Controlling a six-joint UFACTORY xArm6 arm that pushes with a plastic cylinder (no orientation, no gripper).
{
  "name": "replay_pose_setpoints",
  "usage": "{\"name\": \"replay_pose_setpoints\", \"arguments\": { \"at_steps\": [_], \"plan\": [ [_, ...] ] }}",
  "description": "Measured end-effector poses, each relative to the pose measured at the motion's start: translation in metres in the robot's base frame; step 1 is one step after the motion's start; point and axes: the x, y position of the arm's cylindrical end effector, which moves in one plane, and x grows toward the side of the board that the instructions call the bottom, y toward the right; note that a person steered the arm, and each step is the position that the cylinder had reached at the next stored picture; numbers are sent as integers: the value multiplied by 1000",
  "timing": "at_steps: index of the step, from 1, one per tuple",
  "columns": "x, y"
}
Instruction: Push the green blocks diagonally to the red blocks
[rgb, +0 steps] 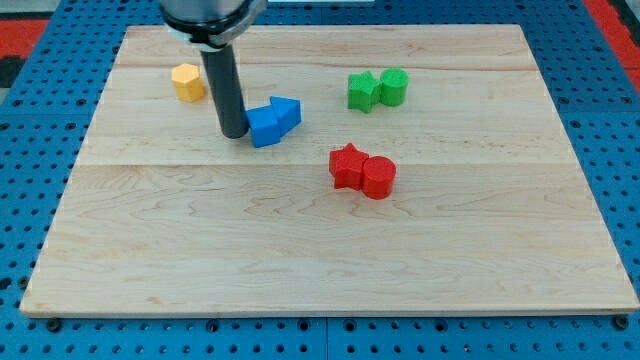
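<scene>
A green star block (362, 92) and a green cylinder (393, 87) sit side by side, touching, at the board's upper right. A red star block (347, 166) and a red cylinder (379, 178) touch each other below them, near the board's middle. My tip (234, 133) rests on the board left of centre, against the left side of a blue cube (264, 127). It is well to the left of both the green and the red blocks.
A blue triangular block (286, 112) touches the blue cube's upper right. A yellow hexagonal block (187, 82) lies at the upper left, above and left of my tip. The wooden board (320, 260) lies on a blue pegboard surface.
</scene>
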Motion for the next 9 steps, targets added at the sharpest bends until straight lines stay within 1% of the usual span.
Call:
{"name": "replay_pose_setpoints", "arguments": {
  "at_steps": [1,2,3,4,5,6,7,8,9],
  "plan": [
    [9,-61],
    [37,-104],
    [46,-23],
    [30,39],
    [24,89],
    [-3,133],
    [-36,118],
    [-67,123],
    [-93,161]
  ]
}}
